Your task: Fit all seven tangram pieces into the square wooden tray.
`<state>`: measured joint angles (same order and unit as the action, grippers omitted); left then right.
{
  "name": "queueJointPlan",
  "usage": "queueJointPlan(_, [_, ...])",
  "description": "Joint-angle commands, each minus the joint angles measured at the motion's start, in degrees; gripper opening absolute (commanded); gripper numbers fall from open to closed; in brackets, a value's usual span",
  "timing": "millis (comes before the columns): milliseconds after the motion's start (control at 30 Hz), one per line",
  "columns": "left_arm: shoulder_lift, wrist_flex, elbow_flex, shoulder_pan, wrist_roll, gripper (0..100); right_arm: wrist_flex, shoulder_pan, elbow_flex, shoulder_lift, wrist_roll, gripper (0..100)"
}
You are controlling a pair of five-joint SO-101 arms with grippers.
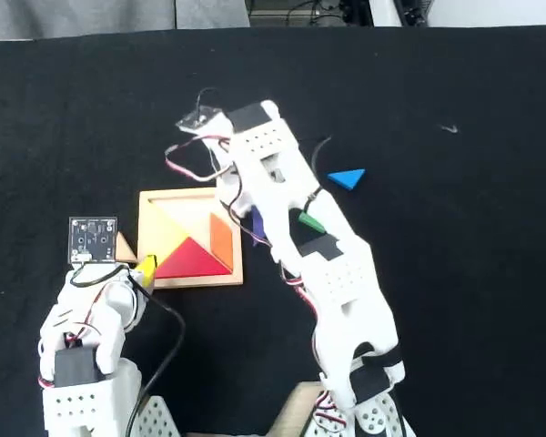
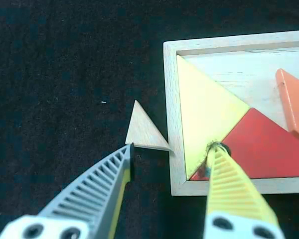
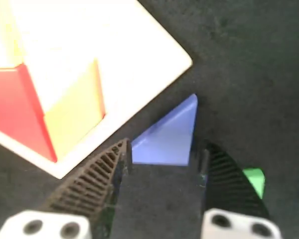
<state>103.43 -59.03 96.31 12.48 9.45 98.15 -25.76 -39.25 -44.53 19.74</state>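
Right pincer point(image 3: 164, 149) is spread, purple triangle point(image 3: 167, 137) right between its tips on the worktop point(image 3: 249, 59), just beside the wooden tray point(image 3: 164, 55). Left pincer point(image 2: 173, 147) is spread too, by the plain wood triangle point(image 2: 142, 132).

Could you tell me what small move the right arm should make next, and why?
Probably close the right gripper on the purple triangle: its open fingers flank that piece, which lies on the black cloth just outside the tray, so grasping seems the natural step.
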Motion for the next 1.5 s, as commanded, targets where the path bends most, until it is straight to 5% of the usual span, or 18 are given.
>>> queueJointPlan(0, [0.5, 0.9, 1.1, -0.3, 0.3, 24, 3.1, 0.7, -3.6, 0.8, -3.3, 35.2])
queueJointPlan(467, [0.4, 0.9, 1.1, -0.4, 0.3, 24, 0.2, 1.8, 8.0, 0.4, -20.4, 38.4])
queueJointPlan(600, [0.4, 0.9, 1.1, -0.4, 0.3, 24, -1.7, 1.9, 8.5, 0.3, -20.7, 30.2])
queueJointPlan(1467, [0.4, 0.9, 1.1, -0.4, 0.3, 24, -5.5, 0.0, 4.5, -3.4, -25.8, 32.2])
